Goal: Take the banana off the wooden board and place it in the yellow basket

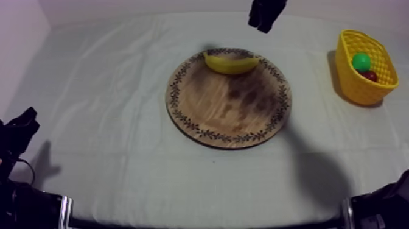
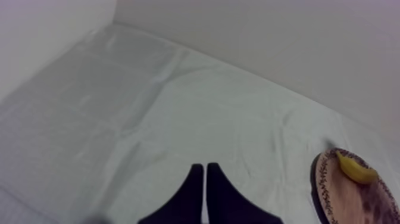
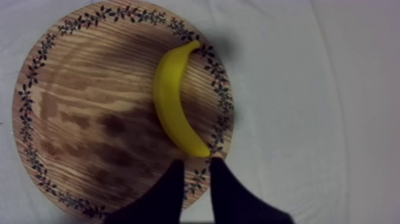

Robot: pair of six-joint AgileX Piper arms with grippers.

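While hovering, right gripper (image 3: 196, 162) parted and empty, seemingly standing at reach stage, banana (image 3: 172, 101) just beyond fingers (image 3: 229, 193); needing lowering, closing next.

grained wooden board (image 1: 228, 116), smooth matt banana (image 1: 230, 63), creased cloth (image 1: 109, 91)

Grey-white clothed table (image 1: 109, 91) bearing wooden board (image 1: 228, 106) and yellow basket (image 1: 356, 84)

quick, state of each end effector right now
Left end effector: closed, holding nothing.
Right end effector: open, empty, over the wooden board by the banana.
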